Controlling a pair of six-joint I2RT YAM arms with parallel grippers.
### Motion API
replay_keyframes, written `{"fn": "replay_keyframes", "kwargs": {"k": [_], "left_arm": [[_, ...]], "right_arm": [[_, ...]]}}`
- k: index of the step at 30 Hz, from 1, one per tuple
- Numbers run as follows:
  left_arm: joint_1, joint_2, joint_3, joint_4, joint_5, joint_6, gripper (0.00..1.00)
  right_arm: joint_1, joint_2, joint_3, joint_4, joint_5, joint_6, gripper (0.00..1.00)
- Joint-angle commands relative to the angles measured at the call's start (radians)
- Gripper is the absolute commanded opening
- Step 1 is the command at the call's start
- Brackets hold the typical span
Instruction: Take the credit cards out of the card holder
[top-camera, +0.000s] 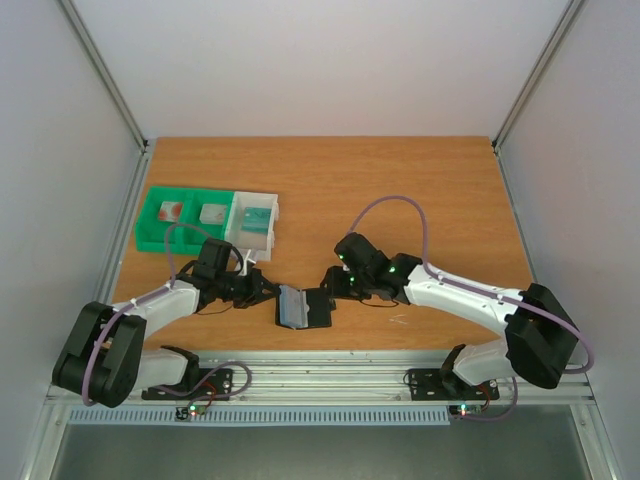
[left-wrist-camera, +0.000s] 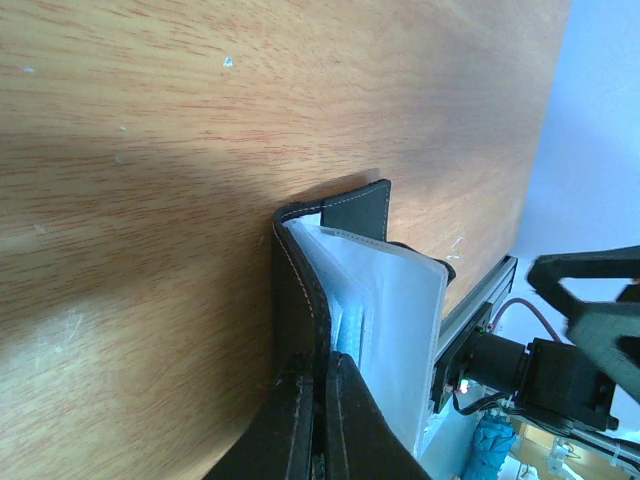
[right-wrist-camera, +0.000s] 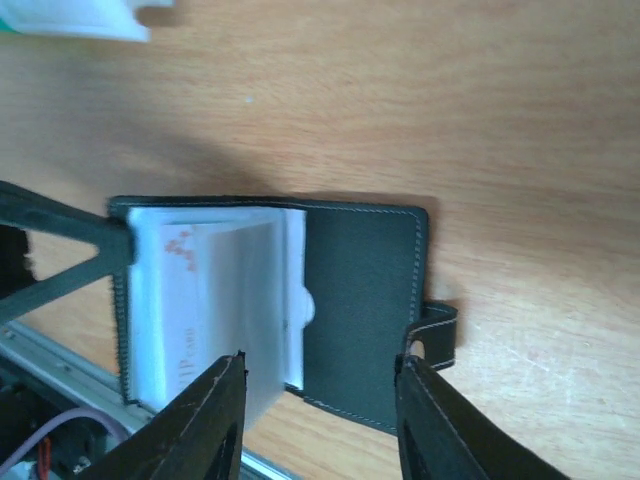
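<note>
The black card holder (top-camera: 305, 308) lies open near the table's front edge. My left gripper (left-wrist-camera: 322, 365) is shut on its left black cover (left-wrist-camera: 298, 290), holding that cover upright; it also shows in the top view (top-camera: 266, 290). The clear grey-blue pockets (left-wrist-camera: 392, 320) fan out beside the cover. A whitish credit card with small red markings (right-wrist-camera: 185, 300) sits inside the pockets. My right gripper (right-wrist-camera: 320, 375) is open and empty, hovering over the flat right cover (right-wrist-camera: 365, 300), with the clasp tab (right-wrist-camera: 435, 335) by its right finger. It also shows in the top view (top-camera: 335, 285).
A green tray (top-camera: 180, 220) with a small reddish piece and a small grey one and a joined white tray (top-camera: 255, 238) holding a teal-green flat card (top-camera: 257, 216) stand at the left rear. The table's metal front rail (top-camera: 320, 370) runs just in front of the card holder's near edge.
</note>
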Motion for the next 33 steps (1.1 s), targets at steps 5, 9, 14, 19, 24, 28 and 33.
{"fn": "replay_keyframes", "kwargs": {"k": [5, 9, 14, 19, 24, 28, 33], "left_arm": [[0.002, -0.013, -0.004, 0.049, 0.009, -0.002, 0.00], [0.002, -0.015, -0.005, 0.047, 0.010, -0.005, 0.00], [0.002, -0.015, -0.004, 0.046, 0.014, -0.004, 0.01], [0.002, -0.017, -0.004, 0.046, 0.014, -0.004, 0.00], [0.001, -0.025, -0.005, 0.042, 0.017, -0.005, 0.01], [0.002, -0.028, -0.006, 0.041, 0.017, -0.002, 0.00], [0.002, -0.027, -0.004, 0.041, 0.019, -0.002, 0.01]], "right_arm": [[0.027, 0.010, 0.086, 0.011, -0.118, -0.024, 0.53], [0.065, 0.103, 0.137, 0.039, -0.144, -0.025, 0.71], [0.089, 0.205, 0.178, 0.054, -0.165, -0.022, 0.80], [0.092, 0.275, 0.204, 0.051, -0.182, -0.027, 0.77], [0.093, 0.304, 0.209, 0.051, -0.187, -0.027, 0.73], [0.092, 0.323, 0.212, 0.050, -0.195, -0.027, 0.74], [0.093, 0.337, 0.214, 0.050, -0.192, -0.029, 0.71]]}}
